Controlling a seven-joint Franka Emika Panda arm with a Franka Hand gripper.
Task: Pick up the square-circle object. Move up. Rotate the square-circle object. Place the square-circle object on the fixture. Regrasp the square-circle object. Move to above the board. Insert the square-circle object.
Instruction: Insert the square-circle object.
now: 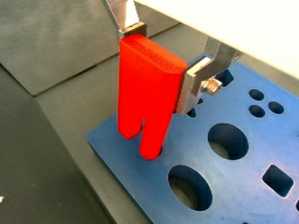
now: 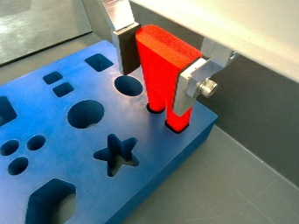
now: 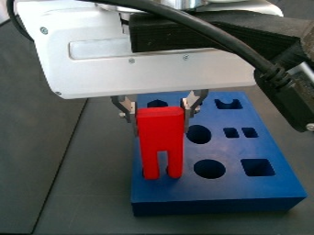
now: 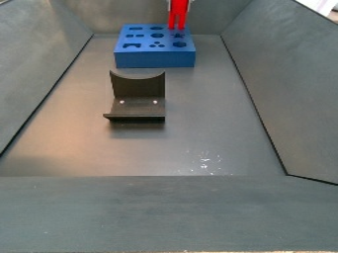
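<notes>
1. At the far end of the grey trough floor [image 4: 172, 128], seen in a side view: the board [image 4: 138, 49], flat and blue, with the fixture [image 4: 134, 97] lying nearer the camera, well apart from it, dark and L-shaped on its base plate.
2. Over the board's edge: the gripper [image 3: 160, 103], silver fingers [image 1: 198, 77] clamped on the upper end of the square-circle object [image 1: 146, 87], one plate on each side in both wrist views.
3. Held upright, prongs pointing down: the red block, its two legs reaching the board's surface beside a round hole [image 2: 126, 85] in a wrist view; the prongs sit slightly into cut-outs in the blue top.
4. Around it on the board, left to right in a wrist view: rectangular cut-out [image 2: 52, 79], large circle [image 2: 84, 112], star [image 2: 114, 153], then the red legs at the corner.
5. Right of the block in a side view: small square holes [image 3: 230, 134], a round hole [image 3: 208, 169] and a bigger square one [image 3: 259, 168], all unobstructed.
6. Above everything in that same view: white wrist housing [image 3: 123, 55] and black cable [image 3: 233, 46], the board's far part showing below.
</notes>
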